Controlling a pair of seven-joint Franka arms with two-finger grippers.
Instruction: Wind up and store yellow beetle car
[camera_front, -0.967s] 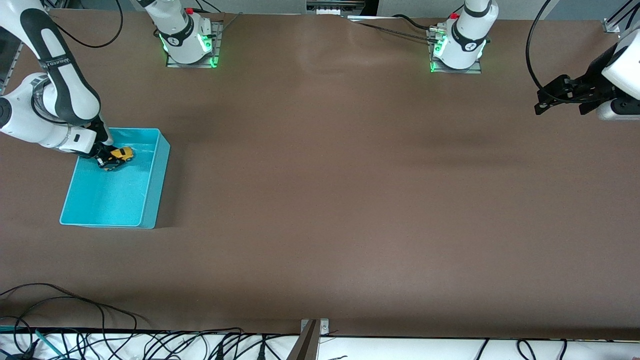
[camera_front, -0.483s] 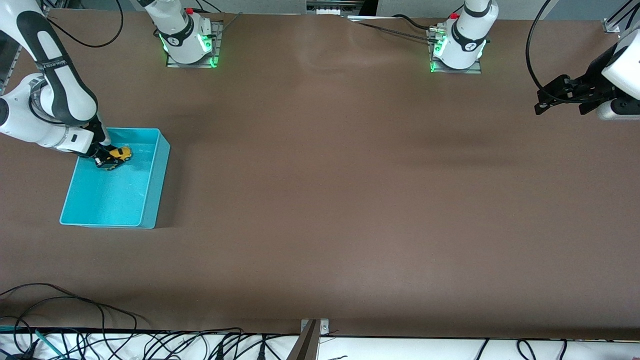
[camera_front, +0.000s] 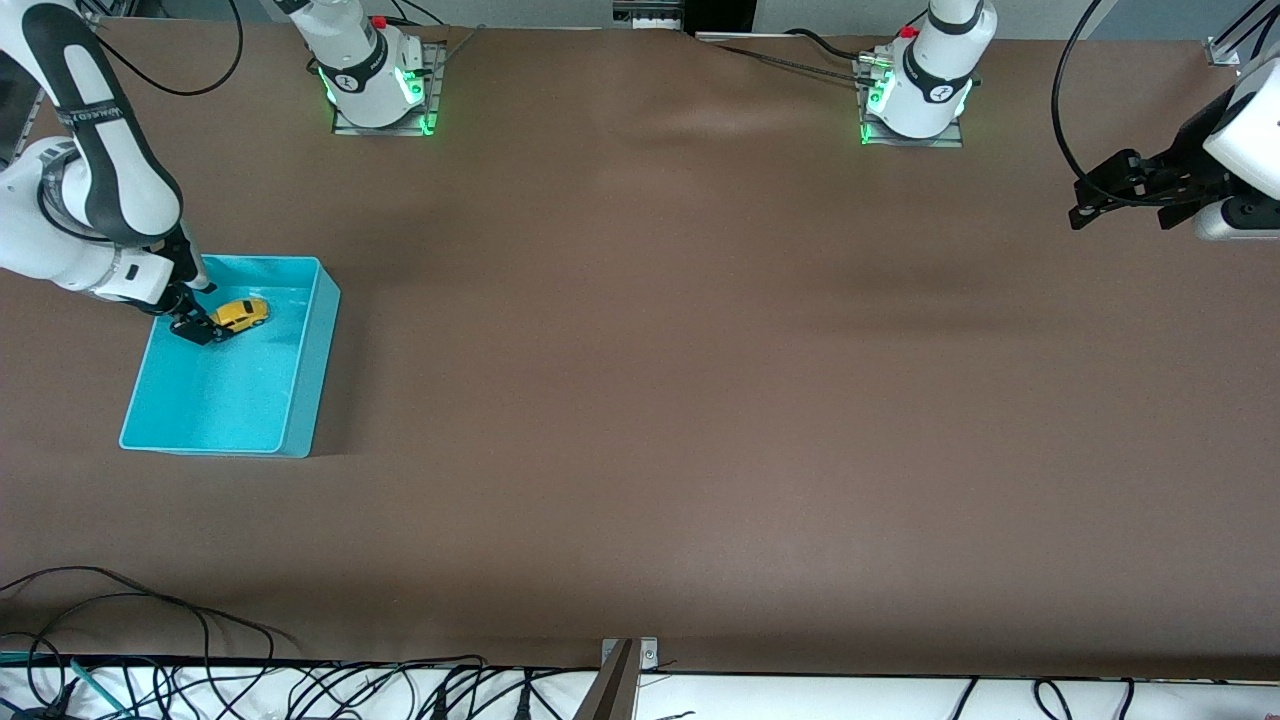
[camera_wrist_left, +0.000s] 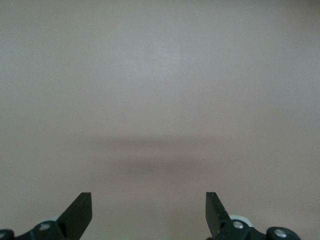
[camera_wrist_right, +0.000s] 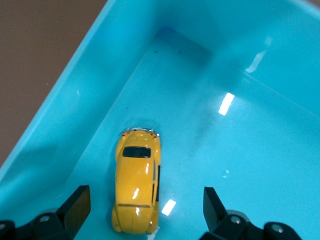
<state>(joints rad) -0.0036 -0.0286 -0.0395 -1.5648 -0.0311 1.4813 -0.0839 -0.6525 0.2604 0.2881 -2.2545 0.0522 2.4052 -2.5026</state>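
**Mia:** Where is the car (camera_front: 241, 314) now?

**Sam:** It sits on the floor of the bin (camera_front: 300, 390), at the part of the bin farther from the front camera. It is on its wheels and nothing holds it.

**Mia:** So is the job almost done?

**Sam:** I think so. The car is put away in the bin. I can't tell from here if it got wound up. What is left, I guess, is for the arm to lift out.

**Mia:** What is the right gripper (camera_front: 196, 327) doing?

**Sam:** It is down in the bin, just beside the car. Its fingers (camera_wrist_right: 76, 204) are spread wide, one on each side of the car's end, and they hold nothing.

**Mia:** And the left gripper (camera_front: 1108, 190)?

**Sam:** It waits up in the air over the left arm's end of the table (camera_front: 700, 400). Its fingers (camera_wrist_left: 80, 207) are wide apart too, with nothing in them. Only bare table shows under it.

**Mia:** Is anything in the way?

**Sam:** Just the bin walls. The car is close to one wall and a corner. The arm should go straight up, I think, so it does not bump the car or the wall. Some cables (camera_front: 150, 640) lie at the near edge, well apart from the bin.
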